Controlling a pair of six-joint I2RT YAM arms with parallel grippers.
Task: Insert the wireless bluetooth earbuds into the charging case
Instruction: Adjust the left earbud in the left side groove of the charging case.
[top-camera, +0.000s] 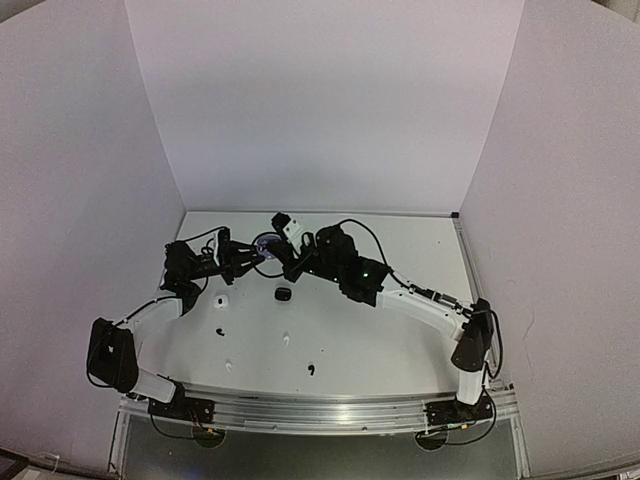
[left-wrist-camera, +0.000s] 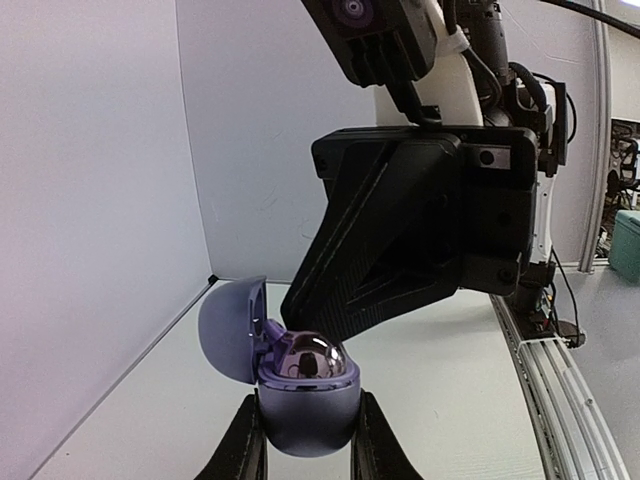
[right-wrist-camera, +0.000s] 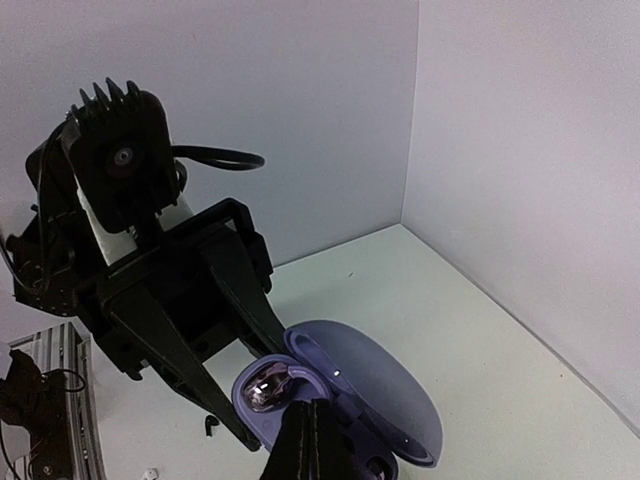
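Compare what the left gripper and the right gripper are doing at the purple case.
The left gripper clamps the base of the open purple case; the right gripper is shut on nothing. The left holds the case body; the right's tip points at the silvery earbud seated inside. Both meet at that case.

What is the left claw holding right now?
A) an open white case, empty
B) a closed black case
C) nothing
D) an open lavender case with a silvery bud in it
D: the left claw clamps the lavender case, whose lid is swung open, with a silvery bud sitting in its well.
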